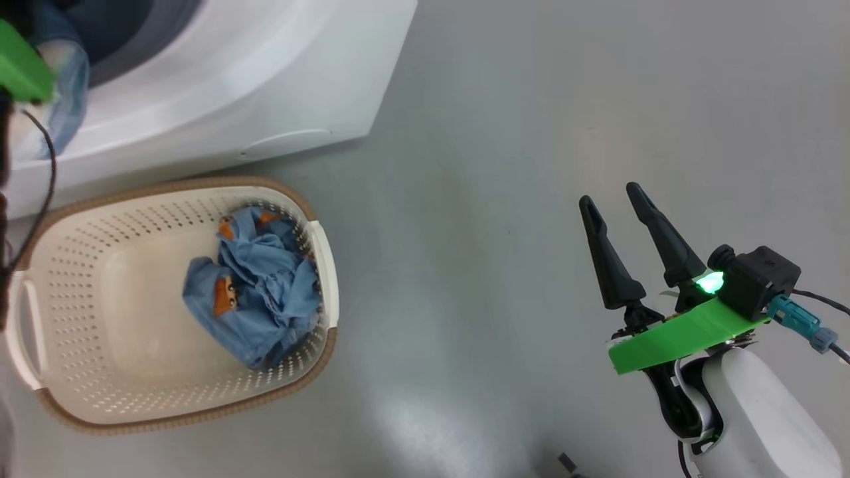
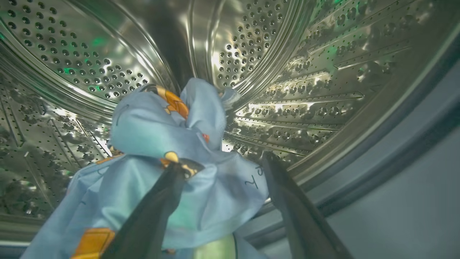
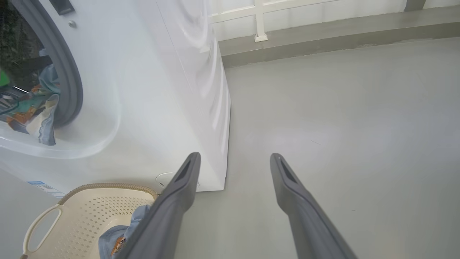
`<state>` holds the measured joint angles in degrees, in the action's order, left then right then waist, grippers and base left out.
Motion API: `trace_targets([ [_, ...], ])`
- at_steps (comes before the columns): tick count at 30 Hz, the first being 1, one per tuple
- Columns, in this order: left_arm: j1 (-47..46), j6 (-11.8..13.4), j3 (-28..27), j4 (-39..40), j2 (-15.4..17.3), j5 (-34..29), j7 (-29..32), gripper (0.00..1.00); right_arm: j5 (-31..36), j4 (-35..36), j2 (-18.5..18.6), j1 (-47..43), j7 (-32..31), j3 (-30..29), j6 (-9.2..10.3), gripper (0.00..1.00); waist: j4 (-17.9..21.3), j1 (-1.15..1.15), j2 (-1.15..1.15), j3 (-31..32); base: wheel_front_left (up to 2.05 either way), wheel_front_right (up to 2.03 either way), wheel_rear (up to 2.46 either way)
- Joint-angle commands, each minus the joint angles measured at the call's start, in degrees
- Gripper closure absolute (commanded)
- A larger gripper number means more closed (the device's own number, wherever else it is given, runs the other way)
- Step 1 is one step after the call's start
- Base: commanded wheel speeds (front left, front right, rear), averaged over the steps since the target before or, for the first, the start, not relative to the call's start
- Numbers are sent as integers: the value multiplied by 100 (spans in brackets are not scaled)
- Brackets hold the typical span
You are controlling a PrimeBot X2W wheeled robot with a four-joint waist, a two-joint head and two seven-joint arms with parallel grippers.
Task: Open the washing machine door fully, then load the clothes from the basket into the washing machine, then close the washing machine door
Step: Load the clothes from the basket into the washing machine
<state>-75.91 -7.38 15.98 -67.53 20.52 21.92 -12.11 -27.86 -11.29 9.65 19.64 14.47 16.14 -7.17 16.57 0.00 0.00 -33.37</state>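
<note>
Status: washing machine [image 1: 265, 86] mouth open. First blue garment [image 2: 161, 144] sits at the drum [image 2: 287, 72] mouth, part hanging over the lip. Basket [image 1: 133, 219], just in front of the machine, holds the second blue garment [image 1: 255, 292]. Judged approx. half loaded; second item and door closing left to do.

Left end effector [image 2: 222, 160]: in drum mouth, fingers wide apart, cloth lying against one finger, not pinched.

Right end effector [image 1: 608, 192]: wide, empty, above the floor [image 1: 498, 199], well apart from basket.

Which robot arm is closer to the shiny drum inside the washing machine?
Left. The left gripper reaches into the drum, open fingers against a blue garment. The right gripper hangs open over the floor, right of the basket, well clear of the washing machine.
</note>
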Motion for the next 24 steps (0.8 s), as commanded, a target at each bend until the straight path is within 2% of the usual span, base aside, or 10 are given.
trace_targets([
  [1, 127, -10, -8, 105, 209, 97, -78, 0, -31, 75, 113, -45, 53, 81, -32, 0, -131, 0, 0, 210, 0, 0, 0],
  [12, 934, -10, 360, 475, 172, 609, -256, 0, -155, -76, 274, -80, 53, 142, -32, 0, -426, 0, 0, 792, 0, 0, 0],
  [17, 1448, -11, 494, 908, 235, 825, -284, 0, -232, -132, 355, -134, 53, 155, -32, 0, -543, 0, 0, 1134, 0, 0, 0],
  [24, 2354, -11, 307, 1774, 414, 960, -287, 0, -332, -146, 451, -231, 53, 39, -32, 0, -664, 0, 0, 1541, 0, 0, 0],
])
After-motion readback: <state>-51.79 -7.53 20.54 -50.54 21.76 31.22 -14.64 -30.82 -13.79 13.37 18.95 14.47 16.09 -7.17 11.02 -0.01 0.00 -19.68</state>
